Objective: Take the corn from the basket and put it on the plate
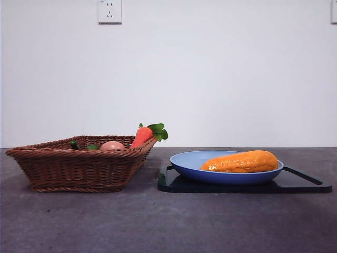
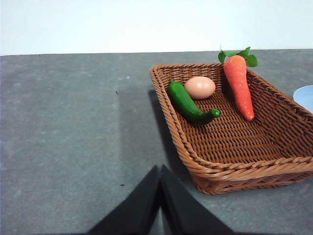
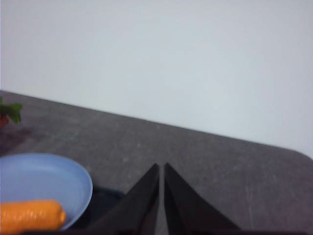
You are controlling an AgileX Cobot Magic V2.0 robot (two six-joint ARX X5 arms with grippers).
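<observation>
Grey matte tabletop [image 1: 158,226] fills the foreground of the front view. Wide brown woven wicker basket [image 2: 234,142] sits just ahead of the left gripper [image 2: 160,169], whose two black jaws are pressed together with nothing between them. Flat black rectangular tray [image 1: 303,184] lies beside the basket and carries the round light-blue plate [image 1: 189,161]. Right gripper [image 3: 161,169] is also clenched, empty, hanging just past the plate's rim. Long orange-yellow bumpy corn cob [image 1: 242,162] lies on its side in the plate, close beside the right gripper, well away from the left one. In the basket, ahead of the left gripper: orange-red carrot with green leaves [image 2: 239,85] leaning on the far wall, dark green pepper-like vegetable [image 2: 188,104], peach-coloured egg [image 2: 199,87] touching it.
</observation>
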